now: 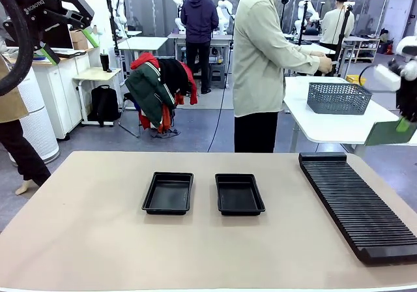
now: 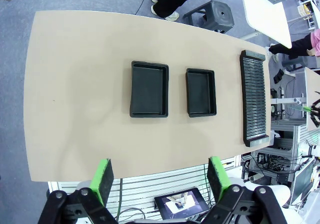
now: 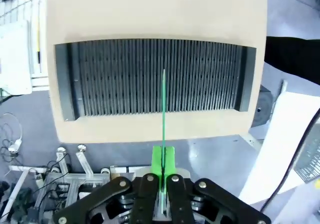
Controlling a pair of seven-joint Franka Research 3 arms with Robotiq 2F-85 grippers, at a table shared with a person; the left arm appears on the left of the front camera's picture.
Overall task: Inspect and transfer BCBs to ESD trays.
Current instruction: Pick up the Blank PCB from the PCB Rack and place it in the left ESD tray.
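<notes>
Two empty black ESD trays (image 1: 168,193) (image 1: 239,194) lie side by side at the middle of the tan table; from above they are the left tray (image 2: 149,89) and the right tray (image 2: 201,92). My left gripper (image 1: 68,44) hangs high at the far left, open (image 2: 160,179), with nothing between its green pads (image 2: 104,179). My right gripper (image 1: 405,119) is off the table's right edge, shut (image 3: 163,164) on a green BCB (image 1: 389,133). The wrist camera sees that BCB (image 3: 163,114) edge-on as a thin green line above the rack.
A long black ribbed rack (image 1: 358,204) (image 3: 155,84) (image 2: 255,99) lies along the table's right side, its slots empty. A person (image 1: 260,64) stands at the far side, turned to a white side table (image 1: 326,126) with a grey mesh basket (image 1: 339,98).
</notes>
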